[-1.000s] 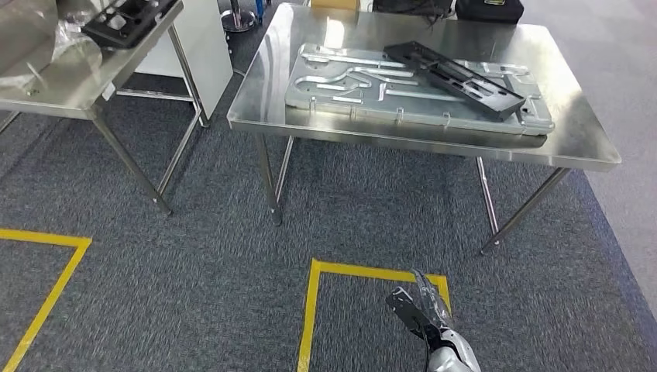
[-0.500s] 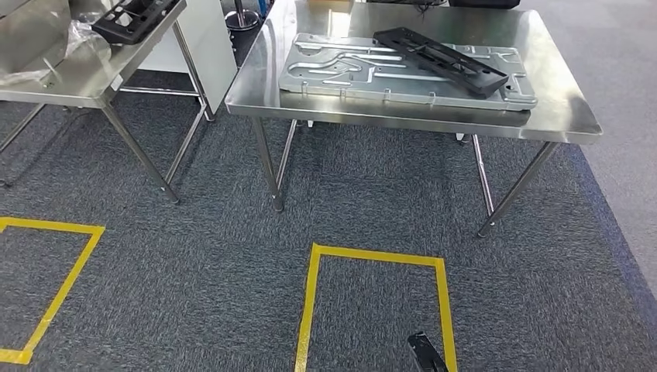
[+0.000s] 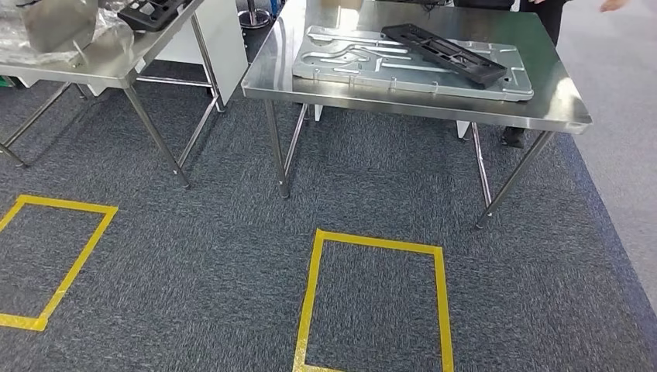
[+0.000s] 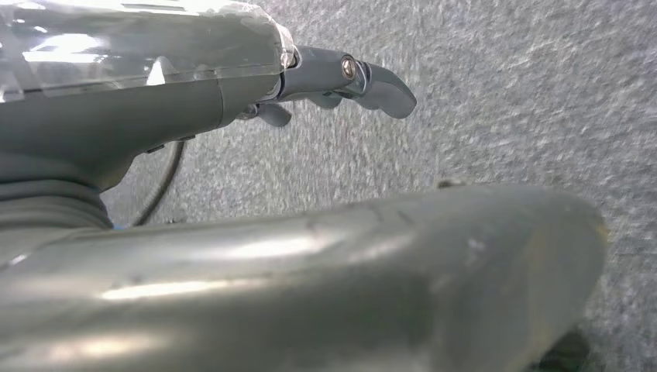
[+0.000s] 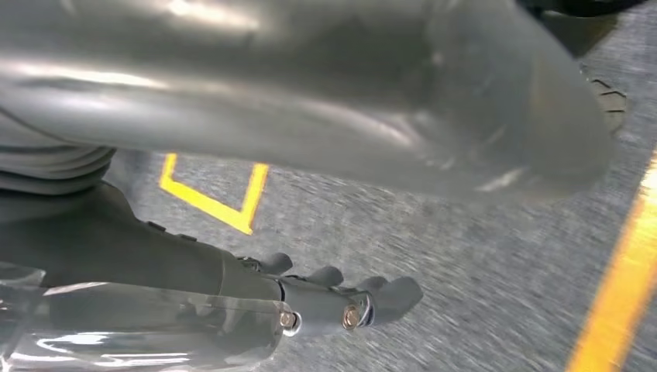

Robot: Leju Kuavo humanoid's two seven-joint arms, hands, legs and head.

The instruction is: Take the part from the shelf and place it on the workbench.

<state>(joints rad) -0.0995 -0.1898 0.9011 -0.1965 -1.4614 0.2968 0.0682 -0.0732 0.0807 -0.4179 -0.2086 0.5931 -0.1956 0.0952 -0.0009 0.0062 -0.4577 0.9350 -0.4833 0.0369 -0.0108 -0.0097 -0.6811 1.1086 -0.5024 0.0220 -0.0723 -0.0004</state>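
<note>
A long black part (image 3: pixel 453 53) lies slantwise on a grey metal plate (image 3: pixel 364 66) on the steel workbench (image 3: pixel 562 112) ahead of me. Another black part (image 3: pixel 155 11) sits on the steel table (image 3: pixel 116 66) at the far left. My left hand (image 4: pixel 325 81) hangs over grey carpet with its fingers stretched out, holding nothing. My right hand (image 5: pixel 325 298) also hangs over the carpet near yellow tape, fingers extended, with nothing in it.
Yellow tape squares (image 3: pixel 372 244) mark the carpet in front of the workbench and at the left (image 3: pixel 70 256). A person stands behind the workbench: a dark shoe (image 3: pixel 511 138) and a hand (image 3: pixel 616 5) at the far right corner. Crumpled plastic wrap (image 3: pixel 54 23) lies on the left table.
The whole view has shifted, so the camera moved. My right hand has dropped out of the head view's lower edge. A person has come into sight behind the workbench.
</note>
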